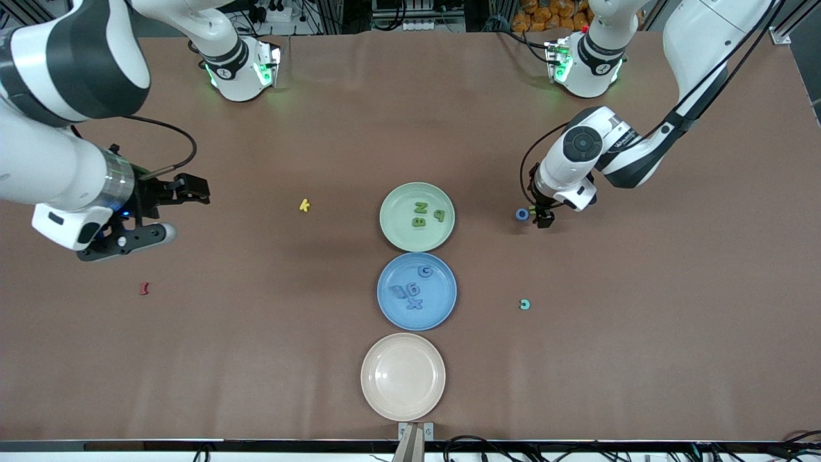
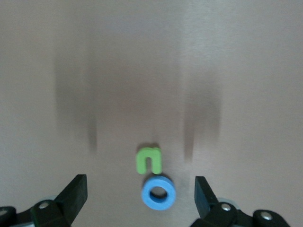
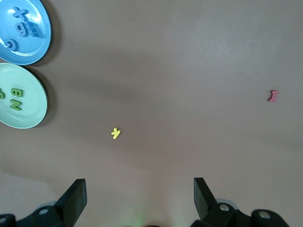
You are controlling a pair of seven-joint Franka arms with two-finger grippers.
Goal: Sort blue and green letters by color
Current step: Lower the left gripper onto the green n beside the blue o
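my left gripper (image 1: 542, 217): low over the table (image 1: 641, 333) toward the left arm's end, jaws spread wide, holding nothing. blue ring (image 2: 159, 192): on the table between my fingers (image 2: 75, 191), clear of both. green n (image 2: 149, 160): touching the ring's edge, just ahead of my tips. bare brown surface all round this pair.
my right gripper (image 1: 142, 215): moving above the right arm's end, jaws wide, nothing held.
green plate (image 1: 392, 237): three green letters (image 1: 423, 213).
blue plate (image 1: 388, 308): blue letters (image 1: 412, 290).
beige plate (image 1: 375, 391): nearest the front camera.
teal letter (image 1: 525, 304), yellow k (image 1: 304, 205), dark red piece (image 1: 144, 289): each lying apart.
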